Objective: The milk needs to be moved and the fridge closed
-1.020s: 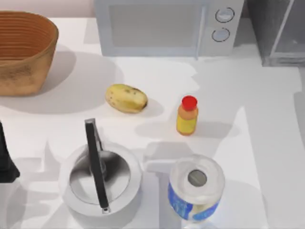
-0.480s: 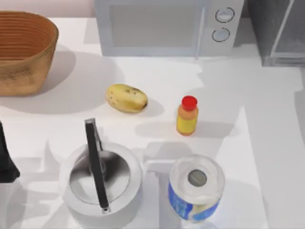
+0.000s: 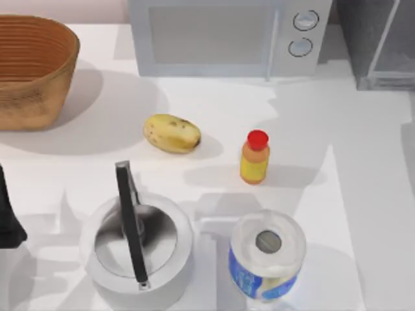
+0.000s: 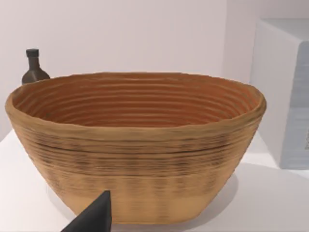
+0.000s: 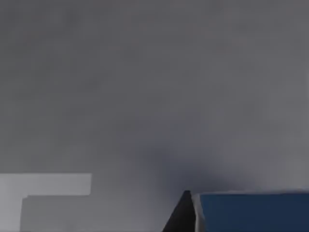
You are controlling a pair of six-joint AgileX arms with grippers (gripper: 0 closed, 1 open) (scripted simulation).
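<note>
Milk (image 5: 253, 211) is seen pressed against a right gripper fingertip (image 5: 182, 215), facing grey fridge (image 3: 379, 42) at table's 1 o'clock; grip state cannot be told. Left arm (image 3: 8, 217) parked at 9 o'clock. Carton could slip if loosely held.

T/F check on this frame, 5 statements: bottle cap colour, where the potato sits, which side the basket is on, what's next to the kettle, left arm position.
1. The small yellow bottle has a red cap. True.
2. The potato lies inside the wicker basket. False: it lies on the table, apart from the basket, in front of the microwave.
3. The basket stands at the table's right. False: it stands at the back left.
4. The blue-and-white paper roll stands upright to the right of the kettle. True.
5. The left gripper is over the kettle. False: the left arm is parked at the table's left edge, its wrist camera facing the basket.
</note>
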